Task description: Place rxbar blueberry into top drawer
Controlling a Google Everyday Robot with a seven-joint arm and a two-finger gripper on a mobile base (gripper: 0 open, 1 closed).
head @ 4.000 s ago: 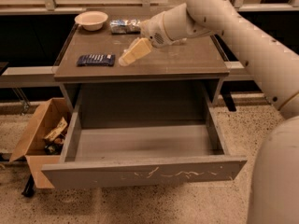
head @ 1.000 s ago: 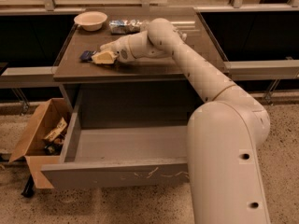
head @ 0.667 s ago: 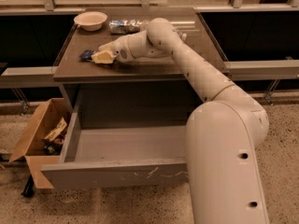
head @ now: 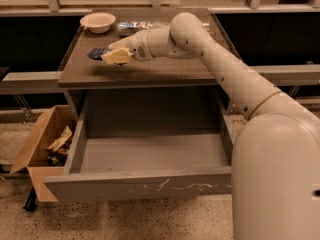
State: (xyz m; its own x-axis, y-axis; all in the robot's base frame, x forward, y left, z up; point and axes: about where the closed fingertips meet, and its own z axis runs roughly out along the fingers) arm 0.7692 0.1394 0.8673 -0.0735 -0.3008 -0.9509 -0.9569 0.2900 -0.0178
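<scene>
Pincer [head: 114,57] upper left, low over bench [head: 165,71], at right end of snack bar [head: 96,52]; bar's long axis left-right. Clamped or not: cannot tell. Drawer [head: 140,186] open below.

There were 1 rxbar blueberry [head: 95,52], 1 bowl [head: 98,22], 1 silver-blue pkt [head: 132,28], 1 cardboard box [head: 36,145], 1 top drawer [head: 140,186] and 1 gripper [head: 115,56], which was over the cabinet top [head: 165,70] by the bar.
</scene>
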